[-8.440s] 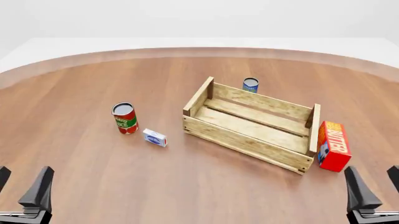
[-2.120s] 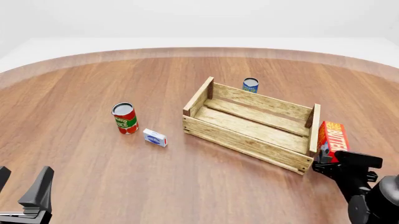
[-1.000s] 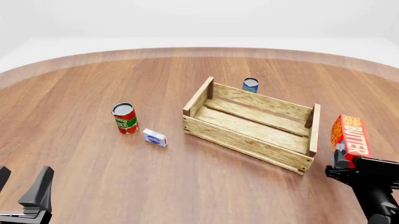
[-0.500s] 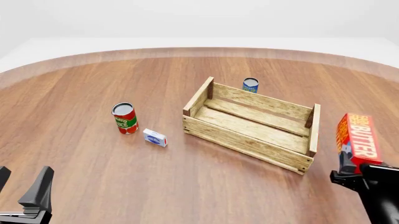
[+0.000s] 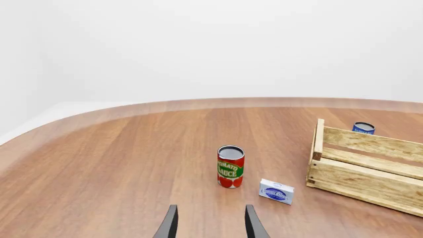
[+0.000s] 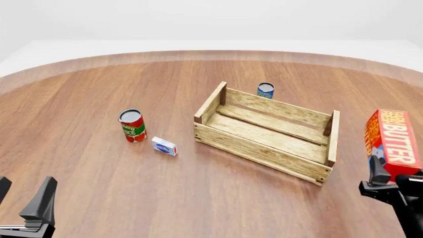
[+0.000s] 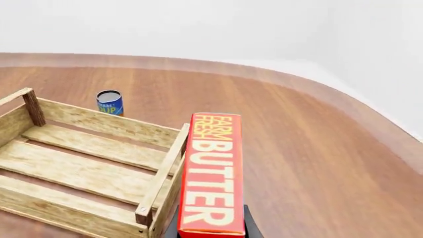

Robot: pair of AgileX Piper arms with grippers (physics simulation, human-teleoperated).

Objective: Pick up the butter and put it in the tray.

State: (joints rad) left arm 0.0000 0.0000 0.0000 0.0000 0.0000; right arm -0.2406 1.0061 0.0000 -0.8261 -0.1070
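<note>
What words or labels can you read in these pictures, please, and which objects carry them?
"FARM FRESH BUTTER": on the butter, held in the right pincer.
"TOMATO SAUCE": on the red can.
Small white-and-blue box: blue oval print, too small to read.
Blue can: yellow lettering, too blurred to read.

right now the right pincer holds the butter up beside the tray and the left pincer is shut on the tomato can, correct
Not quite. The left pincer is open and holds nothing; the tomato can stands apart from it on the table, as the front view and left wrist view show. The rest is right: the right pincer holds the butter up beside the tray.
</note>
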